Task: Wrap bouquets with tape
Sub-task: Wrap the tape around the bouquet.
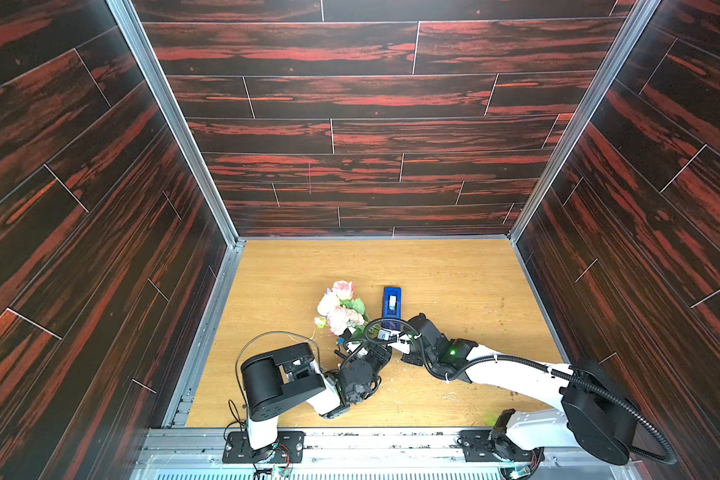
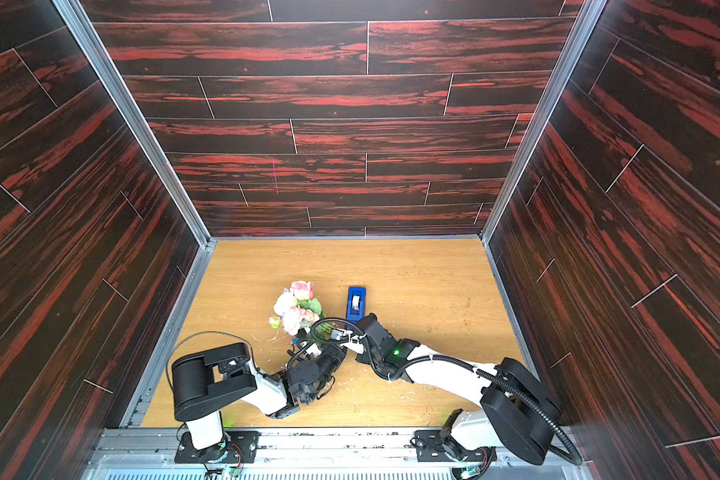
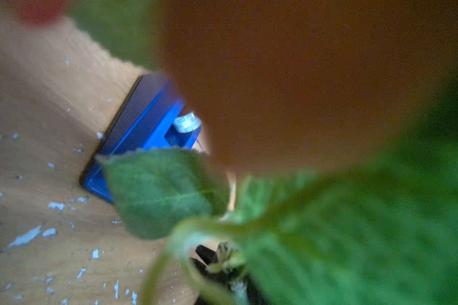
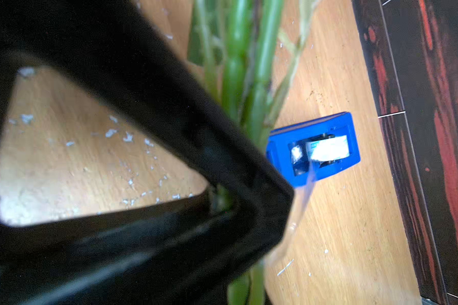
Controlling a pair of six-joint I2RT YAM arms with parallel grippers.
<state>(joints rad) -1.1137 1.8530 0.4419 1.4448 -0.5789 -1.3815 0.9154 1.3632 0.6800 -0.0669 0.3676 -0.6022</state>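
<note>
The bouquets (image 1: 339, 307) (image 2: 296, 307), a bunch of pink and white roses with green leaves, lie mid-table in both top views. My left gripper (image 1: 351, 348) (image 4: 224, 202) is shut on their green stems (image 4: 236, 79). In the left wrist view leaves (image 3: 159, 190) hide all but one dark finger (image 3: 205, 254). The tape sits in a blue dispenser (image 1: 392, 302) (image 2: 356, 303) (image 4: 315, 150) just right of the flowers. A clear strip (image 4: 302, 200) runs taut from the roll toward my right gripper (image 1: 383, 335), which is shut. Its fingertips are hidden behind the left gripper.
White flecks (image 4: 127, 137) litter the wooden table (image 1: 454, 282) around the grippers. Dark red panelled walls (image 1: 641, 249) close in the table on three sides, with a metal rail (image 1: 371, 436) along the front. Both arms cross close together near the stems.
</note>
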